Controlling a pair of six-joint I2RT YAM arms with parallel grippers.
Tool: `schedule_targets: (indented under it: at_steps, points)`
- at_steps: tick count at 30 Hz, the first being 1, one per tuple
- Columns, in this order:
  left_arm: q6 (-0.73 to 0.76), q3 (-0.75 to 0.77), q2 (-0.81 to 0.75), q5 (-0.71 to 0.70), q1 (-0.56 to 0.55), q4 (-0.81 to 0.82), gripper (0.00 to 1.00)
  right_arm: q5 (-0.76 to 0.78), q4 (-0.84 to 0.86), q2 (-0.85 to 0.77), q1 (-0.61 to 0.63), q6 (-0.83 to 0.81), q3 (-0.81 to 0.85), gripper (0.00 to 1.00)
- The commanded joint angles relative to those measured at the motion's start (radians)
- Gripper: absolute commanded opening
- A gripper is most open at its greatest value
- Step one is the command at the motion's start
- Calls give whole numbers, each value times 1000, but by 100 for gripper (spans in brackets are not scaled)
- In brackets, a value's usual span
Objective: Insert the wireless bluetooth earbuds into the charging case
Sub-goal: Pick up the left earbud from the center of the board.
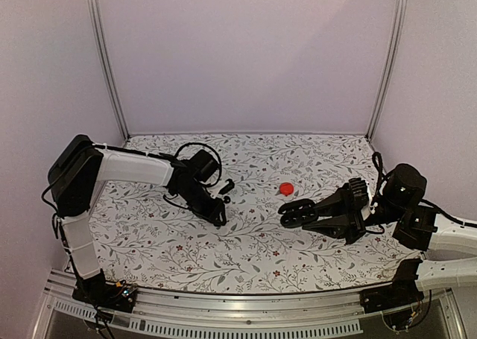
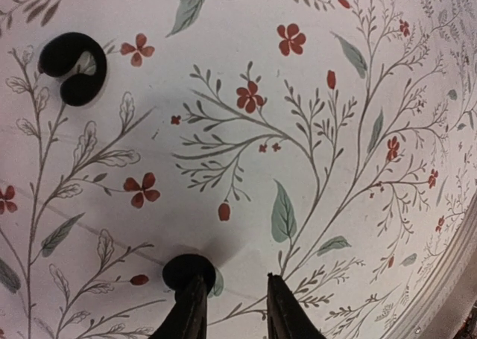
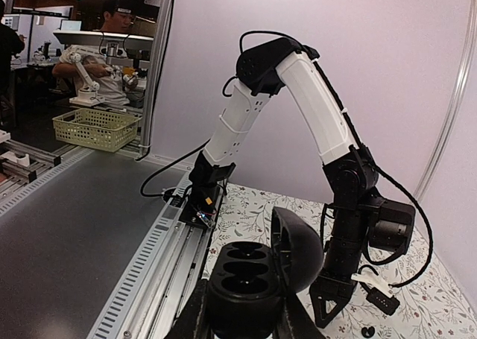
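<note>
My right gripper (image 1: pixel 287 214) is shut on the charging case (image 1: pixel 293 211), a glossy black oval held above the cloth. In the right wrist view the case (image 3: pixel 250 283) sits between my fingers with its lid (image 3: pixel 299 251) swung open and its sockets empty. Two tiny black earbuds (image 1: pixel 226 184) (image 1: pixel 226 199) lie on the cloth just beyond my left gripper (image 1: pixel 221 220). That gripper (image 2: pixel 232 279) is open, tips at the cloth. A black round bud (image 2: pixel 188 269) touches its left fingertip, outside the gap. Another bud (image 2: pixel 72 67) lies farther off.
A flat red round disc (image 1: pixel 285 188) lies on the floral cloth between the two grippers. The left arm (image 3: pixel 298 93) arches over the table. A metal rail (image 1: pixel 246 313) runs along the near edge. Lilac walls close the back and sides.
</note>
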Motion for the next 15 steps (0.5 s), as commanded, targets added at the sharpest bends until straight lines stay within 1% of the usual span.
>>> schedule_targets:
  at_steps: [1, 15]
  points:
    - [13, -8, 11, -3, 12, -3, 27, 14, -5, -7, 7, 8, 20, 0]
    - [22, -19, -5, -31, 30, -17, 27, 18, -6, -8, 7, 10, 22, 0]
